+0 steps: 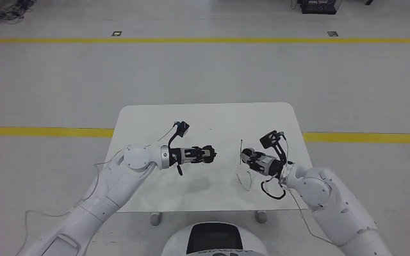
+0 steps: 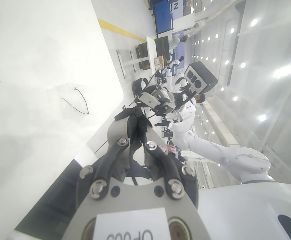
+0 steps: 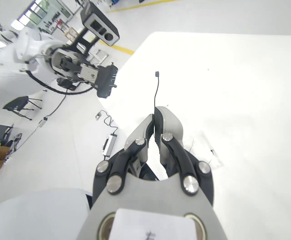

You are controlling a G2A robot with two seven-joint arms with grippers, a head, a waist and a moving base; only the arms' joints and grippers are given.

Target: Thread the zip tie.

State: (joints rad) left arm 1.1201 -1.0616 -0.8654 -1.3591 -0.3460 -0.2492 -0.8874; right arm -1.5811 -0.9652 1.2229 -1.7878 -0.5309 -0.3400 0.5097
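Right end effector [image 3: 154, 114] grasps the zip tie [image 3: 156, 91] by its strap, head uppermost, above the table [image 3: 227, 79]; left end effector [image 2: 134, 116] clenched, well apart. Advised: hold the strap steady; align tail squarely with head slot before feeding.

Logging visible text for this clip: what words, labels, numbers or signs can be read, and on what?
White label on the left tool: upside down, cut by the picture edge, not readable whole.
White sticker on the right tool: one mark, cut off, unreadable.
Blue sign in the room behind: too small.
Cardboard box: print blurred.
Table and zip tie: no text.
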